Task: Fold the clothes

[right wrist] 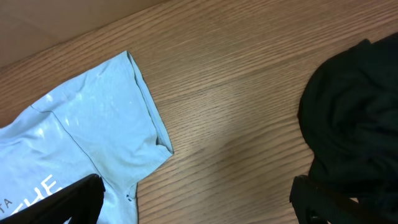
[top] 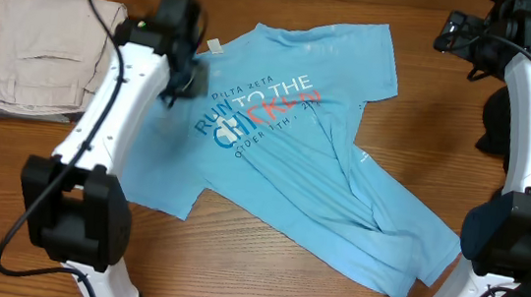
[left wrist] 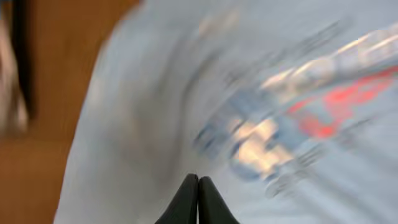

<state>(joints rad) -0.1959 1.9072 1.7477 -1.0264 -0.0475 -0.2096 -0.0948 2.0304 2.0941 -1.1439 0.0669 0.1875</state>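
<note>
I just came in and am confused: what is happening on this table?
Two robot arms work on a light blue short-sleeved T-shirt with printed lettering, which lies spread but wrinkled on the wooden table, not yet folded. The left gripper is shut high above the shirt, beside the lettering; the blurred view shows no cloth between its fingers. The right gripper is open above bare wood, between the shirt and a black garment. Folded beige clothes lie off to one side.
</note>
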